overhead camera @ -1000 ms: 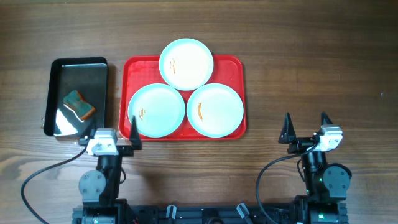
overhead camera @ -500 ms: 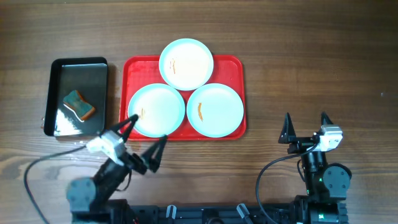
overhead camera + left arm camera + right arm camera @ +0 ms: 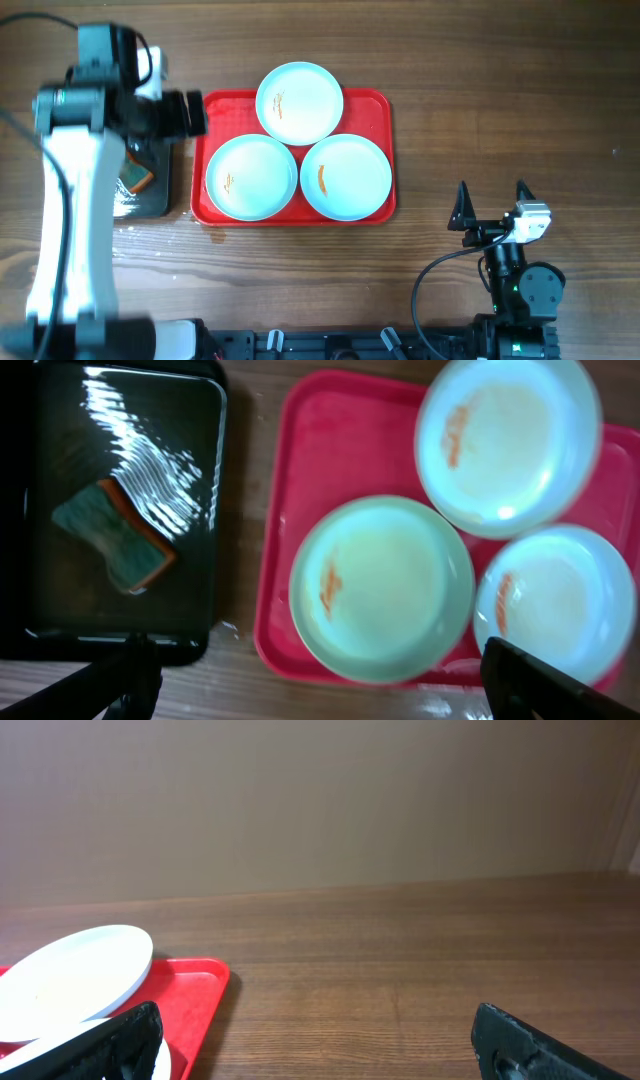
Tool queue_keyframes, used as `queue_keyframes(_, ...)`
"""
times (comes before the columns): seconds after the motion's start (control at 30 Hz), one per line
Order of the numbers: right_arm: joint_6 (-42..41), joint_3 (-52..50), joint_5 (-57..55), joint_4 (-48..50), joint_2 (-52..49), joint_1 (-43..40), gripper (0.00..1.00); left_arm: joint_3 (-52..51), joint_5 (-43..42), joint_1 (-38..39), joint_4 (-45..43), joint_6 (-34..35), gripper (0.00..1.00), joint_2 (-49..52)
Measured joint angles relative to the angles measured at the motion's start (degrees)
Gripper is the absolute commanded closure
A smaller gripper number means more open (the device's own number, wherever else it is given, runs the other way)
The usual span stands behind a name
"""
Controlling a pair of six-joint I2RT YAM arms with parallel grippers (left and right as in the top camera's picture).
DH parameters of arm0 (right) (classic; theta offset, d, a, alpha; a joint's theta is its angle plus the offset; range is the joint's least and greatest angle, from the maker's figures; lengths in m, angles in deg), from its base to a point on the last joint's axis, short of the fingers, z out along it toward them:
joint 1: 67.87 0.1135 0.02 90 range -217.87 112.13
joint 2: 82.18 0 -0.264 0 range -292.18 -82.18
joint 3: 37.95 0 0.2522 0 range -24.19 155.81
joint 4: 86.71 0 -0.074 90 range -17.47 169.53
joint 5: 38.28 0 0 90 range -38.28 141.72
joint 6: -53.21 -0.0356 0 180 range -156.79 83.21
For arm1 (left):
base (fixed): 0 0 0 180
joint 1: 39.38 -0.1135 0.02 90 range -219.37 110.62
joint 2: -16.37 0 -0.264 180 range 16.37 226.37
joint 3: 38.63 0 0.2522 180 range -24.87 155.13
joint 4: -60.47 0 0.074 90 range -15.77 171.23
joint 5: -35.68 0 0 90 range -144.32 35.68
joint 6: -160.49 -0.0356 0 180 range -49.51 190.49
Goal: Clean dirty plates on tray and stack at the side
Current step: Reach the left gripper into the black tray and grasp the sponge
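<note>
Three pale blue-white plates lie on the red tray [image 3: 376,108]: a far one [image 3: 300,103], a front left one [image 3: 251,177] and a front right one [image 3: 346,177]. Each has a small orange smear. My left gripper [image 3: 190,113] is open and empty, high above the gap between the black tray and the red tray's left edge. In the left wrist view the plates [image 3: 508,440] [image 3: 382,588] [image 3: 555,605] sit on the red tray [image 3: 330,440], with the fingers [image 3: 320,680] spread wide. My right gripper [image 3: 492,205] is open and empty, right of the red tray.
A glossy black tray [image 3: 150,200] left of the red tray holds a green-and-orange sponge [image 3: 118,540], partly hidden by my left arm from overhead. The right wrist view shows a plate [image 3: 70,970], the red tray's corner [image 3: 190,995] and bare wood to the right.
My left arm has risen from the table's front edge and swung far up and over the black tray, gripper open. The right arm and the plates have not moved.
</note>
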Motion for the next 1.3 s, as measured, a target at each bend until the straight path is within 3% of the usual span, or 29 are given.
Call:
queue_keyframes(0.17,0.0,0.0,0.0,0.0,0.0,0.0,0.0,0.72,-10.93,-11.52,-1.84,1.36,0.0,8.63)
queue_keyframes(0.3,0.0,0.0,0.0,0.0,0.0,0.0,0.0,0.68,-13.73,-18.56,-1.6,2.27,0.0,10.71)
queue_keyframes(0.5,0.0,0.0,0.0,0.0,0.0,0.0,0.0,-6.67,-6.08,-22.84,-6.08,5.53,0.0,13.62)
queue_keyframes(0.8,0.0,0.0,0.02,0.02,0.0,0.0,0.0,-20.57,2.23,-22.77,-25.31,9.79,0.0,14.75)
queue_keyframes(1.03,0.0,0.0,0.02,0.02,0.0,0.0,0.0,-27.54,2.19,-22.51,-33.51,10.16,0.16,14.78)
queue_keyframes(1.1,0.0,0.0,0.0,0.02,0.0,0.0,0.0,-28.11,2.56,-22.12,-34.91,10.21,0.24,14.78)
queue_keyframes(1.23,0.0,0.0,0.02,0.02,0.0,0.0,0.0,-30.01,4.83,-21.07,-36.85,10.4,0.29,14.78)
queue_keyframes(1.3,0.0,0.0,0.0,0.0,0.0,0.0,0.0,-30.32,5.9,-20.98,-37.2,10.4,0.39,14.8)
